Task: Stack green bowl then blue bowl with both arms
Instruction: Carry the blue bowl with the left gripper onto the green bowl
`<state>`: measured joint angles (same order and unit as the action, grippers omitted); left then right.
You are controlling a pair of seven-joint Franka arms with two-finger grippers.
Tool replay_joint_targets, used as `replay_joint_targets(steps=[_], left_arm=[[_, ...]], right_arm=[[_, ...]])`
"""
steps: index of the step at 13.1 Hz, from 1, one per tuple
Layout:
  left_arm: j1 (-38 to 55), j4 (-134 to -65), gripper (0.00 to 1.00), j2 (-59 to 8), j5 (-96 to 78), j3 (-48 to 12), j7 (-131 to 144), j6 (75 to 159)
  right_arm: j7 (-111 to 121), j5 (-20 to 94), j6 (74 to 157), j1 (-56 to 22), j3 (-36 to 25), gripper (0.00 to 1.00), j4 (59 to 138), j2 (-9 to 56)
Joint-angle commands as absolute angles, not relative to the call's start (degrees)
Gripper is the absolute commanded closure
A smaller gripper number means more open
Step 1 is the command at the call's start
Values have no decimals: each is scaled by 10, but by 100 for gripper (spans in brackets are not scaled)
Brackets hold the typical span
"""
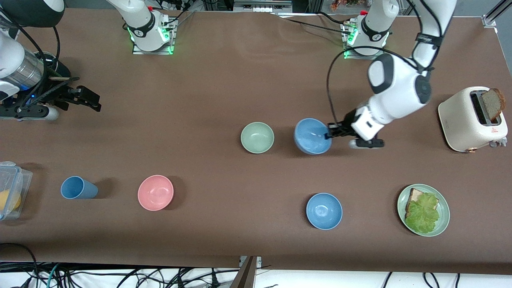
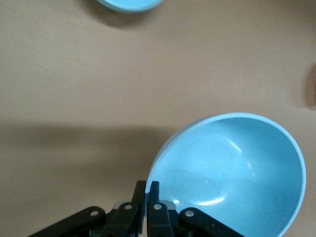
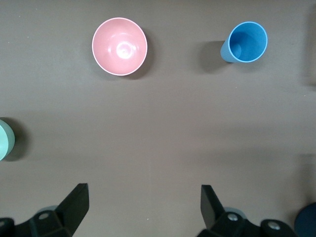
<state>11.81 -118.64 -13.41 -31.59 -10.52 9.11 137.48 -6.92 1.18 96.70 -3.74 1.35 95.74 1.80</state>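
Our left gripper [image 1: 330, 134] pinches the blue bowl [image 1: 313, 136] by its rim, tilted, beside the green bowl [image 1: 257, 137], ready for stacking. Our right gripper [image 3: 143, 205] waits, fingers wide.

Brown table [image 1: 224, 80], bowls [image 1: 155, 192], toaster [image 1: 472, 119]

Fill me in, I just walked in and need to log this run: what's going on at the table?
The left end effector is shut on the rim of the blue bowl, holding it tilted beside the green bowl, not yet stacked. The right end effector waits open at the right arm's end of the table. A second blue bowl sits untouched, nearer the camera.
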Motion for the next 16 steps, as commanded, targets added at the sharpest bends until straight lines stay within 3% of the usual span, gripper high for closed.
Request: replay_joint_targets(steps=[1, 6, 16], left_arm=[[183, -1110, 100, -194, -237, -97, 240, 1366], [279, -1004, 100, -294, -128, -93, 445, 1370], [305, -1011, 100, -330, -73, -91, 468, 1397]], right_arm=[[-72, 12, 969, -31, 18, 0, 946, 23], [-72, 13, 972, -33, 20, 0, 944, 23], [-72, 13, 973, -34, 21, 0, 945, 23]])
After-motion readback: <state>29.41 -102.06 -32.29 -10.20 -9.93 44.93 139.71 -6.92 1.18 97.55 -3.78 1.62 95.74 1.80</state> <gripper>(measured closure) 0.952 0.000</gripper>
